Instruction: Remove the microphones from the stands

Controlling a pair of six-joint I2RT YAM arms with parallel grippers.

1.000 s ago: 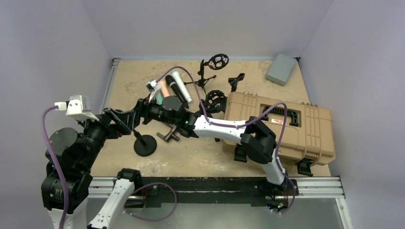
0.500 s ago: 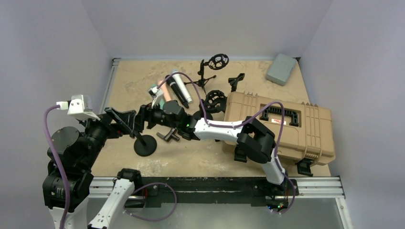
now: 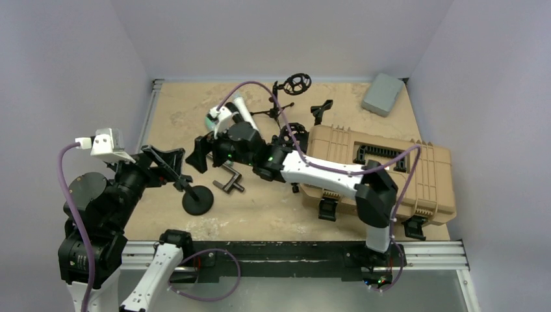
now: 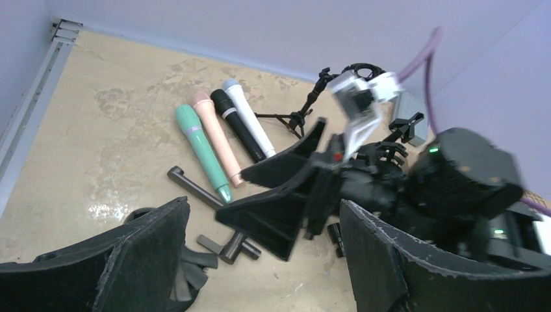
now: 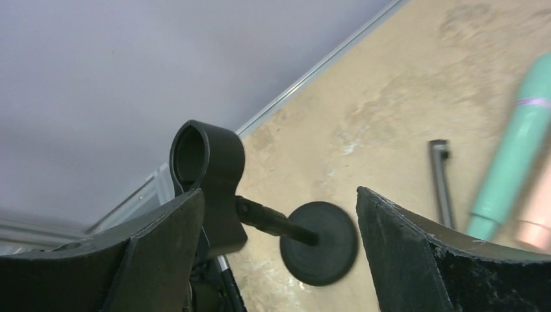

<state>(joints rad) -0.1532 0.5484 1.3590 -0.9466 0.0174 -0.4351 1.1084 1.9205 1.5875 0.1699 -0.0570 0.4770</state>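
Teal plastic microphone [image 4: 203, 153] lies on tabletop [image 4: 97, 130] beyond black round-based stand [image 5: 318, 242], outside all fingers. Left gripper [image 4: 263, 207], right gripper [image 5: 278, 194]: fingers apart, gripping nothing.

The top camera sits high behind the arms [image 3: 312, 172] and looks down on the whole table [image 3: 169, 110]. The left wrist camera is low and close, looking toward the far wall [image 4: 260, 26]. The right wrist camera is low too and looks back at the left wall [image 5: 97, 78]. Both wrist views show the green microphone [image 4: 201, 153]; from above it seems mostly hidden.
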